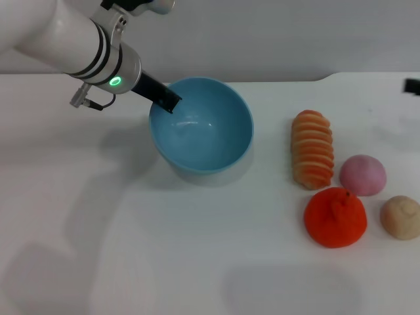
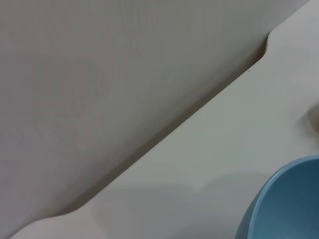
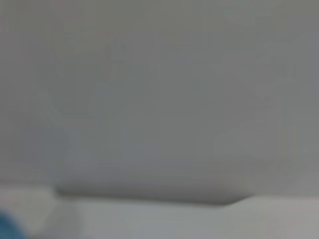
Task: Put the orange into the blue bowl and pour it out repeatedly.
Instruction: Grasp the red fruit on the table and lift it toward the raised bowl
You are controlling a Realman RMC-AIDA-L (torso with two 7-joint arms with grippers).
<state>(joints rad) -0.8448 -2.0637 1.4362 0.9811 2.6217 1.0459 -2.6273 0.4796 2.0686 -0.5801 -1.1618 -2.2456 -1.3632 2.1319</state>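
The blue bowl [image 1: 203,128] stands left of centre on the white table [image 1: 131,249], and it is empty. My left gripper [image 1: 168,100] reaches in from the upper left, one black finger inside the bowl's far-left rim, clamped on the rim. In the left wrist view a slice of the blue bowl [image 2: 289,199] shows. The orange [image 1: 335,217], vivid red-orange with a nub on top, lies on the table at the front right, apart from the bowl. A dark bit of my right gripper [image 1: 412,85] peeks in at the far right edge.
A striped pale-orange loaf [image 1: 312,149] lies right of the bowl. A pink bun [image 1: 363,175] and a beige bun [image 1: 401,217] sit beside the orange. The table's back edge meets a grey wall [image 2: 99,74].
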